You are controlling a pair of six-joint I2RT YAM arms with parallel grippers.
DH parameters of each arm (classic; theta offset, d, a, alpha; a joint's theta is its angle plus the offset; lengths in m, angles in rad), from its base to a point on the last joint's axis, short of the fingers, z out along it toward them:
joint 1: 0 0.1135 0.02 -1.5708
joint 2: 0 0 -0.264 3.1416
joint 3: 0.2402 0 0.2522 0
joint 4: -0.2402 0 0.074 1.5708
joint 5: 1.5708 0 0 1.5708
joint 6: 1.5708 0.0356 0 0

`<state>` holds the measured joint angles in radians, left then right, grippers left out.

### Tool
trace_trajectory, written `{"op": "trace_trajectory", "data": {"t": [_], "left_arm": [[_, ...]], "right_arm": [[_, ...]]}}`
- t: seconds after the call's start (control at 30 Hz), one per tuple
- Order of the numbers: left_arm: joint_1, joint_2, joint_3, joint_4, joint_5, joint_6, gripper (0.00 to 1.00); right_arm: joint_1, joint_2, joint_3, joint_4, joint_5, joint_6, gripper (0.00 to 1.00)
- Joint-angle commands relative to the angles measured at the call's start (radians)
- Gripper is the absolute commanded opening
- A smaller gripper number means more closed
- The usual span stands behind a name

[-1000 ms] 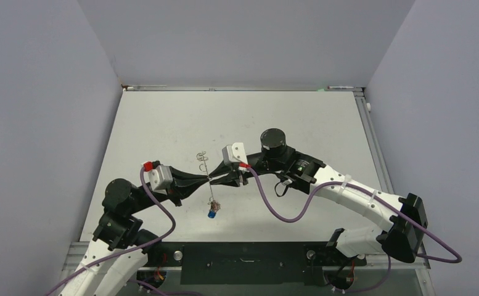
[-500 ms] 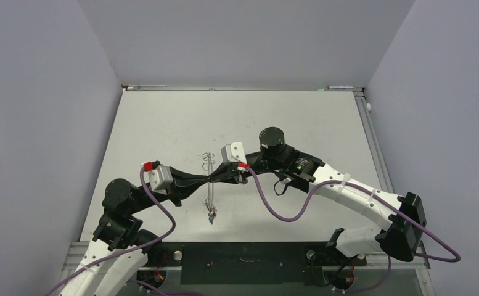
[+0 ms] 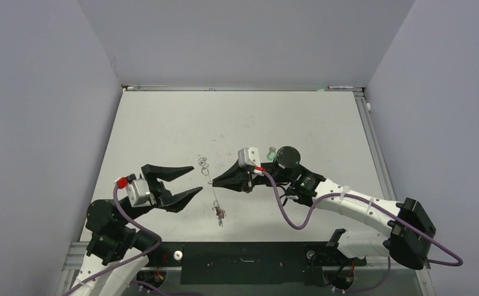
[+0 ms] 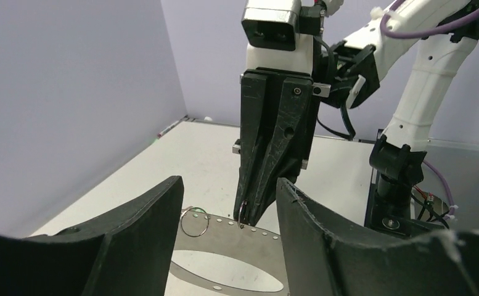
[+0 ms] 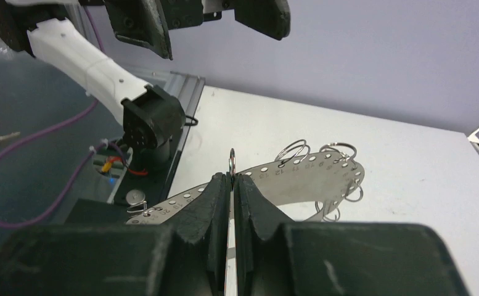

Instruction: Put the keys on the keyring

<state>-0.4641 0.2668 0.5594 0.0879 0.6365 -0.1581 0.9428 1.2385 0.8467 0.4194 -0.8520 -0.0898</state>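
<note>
Pale grey surface [image 3: 163, 123], lilac walls. Left gripper [image 3: 196, 179]: fingers spread wide, holding nothing, just left of the keyring [image 3: 214, 196] and apart from it. Keyring seen edge-on, running far to near at mid-surface; keys [image 3: 219, 214] bunched at its near end, red and blue heads only just visible. Right gripper [image 3: 211, 180]: fingers pinched tight on the keyring's rim.

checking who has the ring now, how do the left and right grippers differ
The left gripper is wide open and holds nothing; the right gripper is shut, pinching the keyring. The left one stands clear of the keyring; the right one grips it at its rim. Both have black fingers and point toward each other.
</note>
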Motion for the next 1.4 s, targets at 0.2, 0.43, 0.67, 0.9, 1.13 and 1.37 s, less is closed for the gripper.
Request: {"op": "trace_trajectory", "data": {"t": [0.2, 0.43, 0.67, 0.9, 1.13, 1.37], "left_arm": [[0.01, 0.003, -0.011, 0.138, 0.116, -0.072, 0.43], [0.01, 0.047, -0.02, 0.198, 0.195, -0.125, 0.37], [0.008, 0.068, -0.026, 0.236, 0.232, -0.159, 0.3], [0.007, 0.106, -0.021, 0.239, 0.252, -0.176, 0.28], [0.007, 0.115, -0.024, 0.25, 0.259, -0.186, 0.28], [0.006, 0.108, -0.029, 0.263, 0.263, -0.198, 0.31]], "right_arm": [[-0.011, -0.055, -0.233, 0.963, 0.123, 0.434, 0.05], [-0.01, 0.092, -0.242, 1.357, 0.118, 0.68, 0.05], [0.0, 0.09, -0.214, 1.293, 0.066, 0.678, 0.05], [0.034, 0.076, -0.174, 1.157, 0.011, 0.614, 0.05], [0.076, 0.062, -0.14, 0.988, -0.006, 0.497, 0.05], [0.084, 0.032, -0.143, 0.87, 0.047, 0.41, 0.05]]}}
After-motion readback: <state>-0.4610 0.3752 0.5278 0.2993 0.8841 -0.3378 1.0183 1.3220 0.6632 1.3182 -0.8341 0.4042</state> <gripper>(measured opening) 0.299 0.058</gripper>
